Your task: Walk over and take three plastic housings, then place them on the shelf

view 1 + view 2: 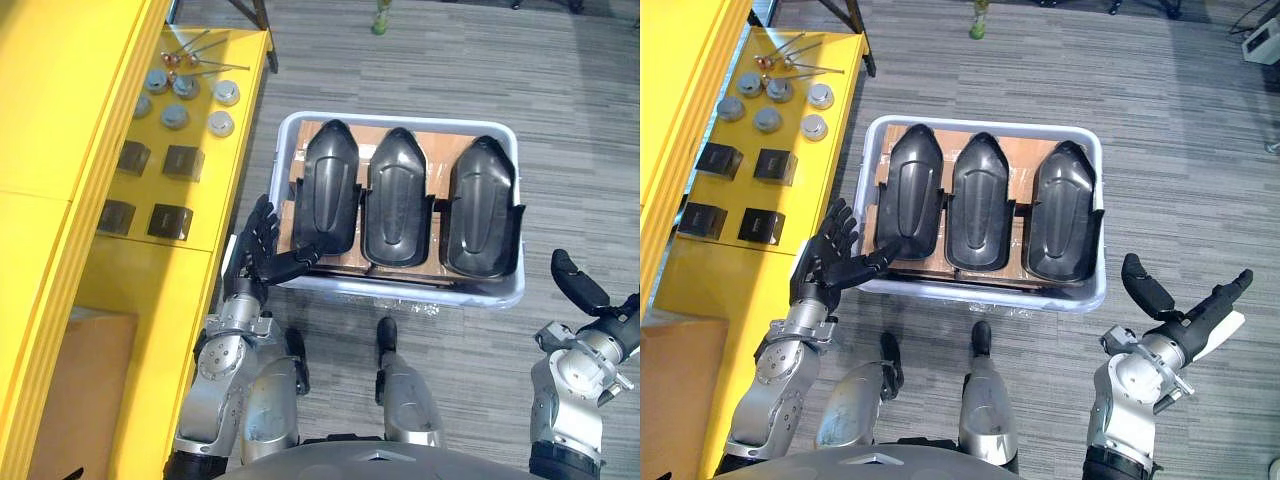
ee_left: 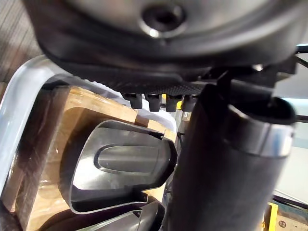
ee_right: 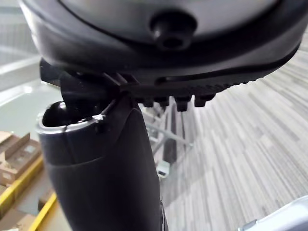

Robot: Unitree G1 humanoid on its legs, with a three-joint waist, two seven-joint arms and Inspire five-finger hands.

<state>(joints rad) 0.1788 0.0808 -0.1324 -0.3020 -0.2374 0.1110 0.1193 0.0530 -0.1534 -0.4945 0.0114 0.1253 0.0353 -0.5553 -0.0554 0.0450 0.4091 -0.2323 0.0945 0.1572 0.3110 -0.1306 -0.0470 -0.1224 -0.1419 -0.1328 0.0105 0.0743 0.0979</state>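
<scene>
Three plastic housings (image 1: pixel 397 195) lie in the bin (image 1: pixel 400 120); left hand (image 1: pixel 262 250) and right hand (image 1: pixel 1188 322) are both splayed.

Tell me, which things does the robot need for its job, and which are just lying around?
For the job: three black plastic housings, their grey bin, the yellow shelf, left hand, right hand.
Just lying about: silver discs, dark blocks, long metal pins on the shelf.
</scene>
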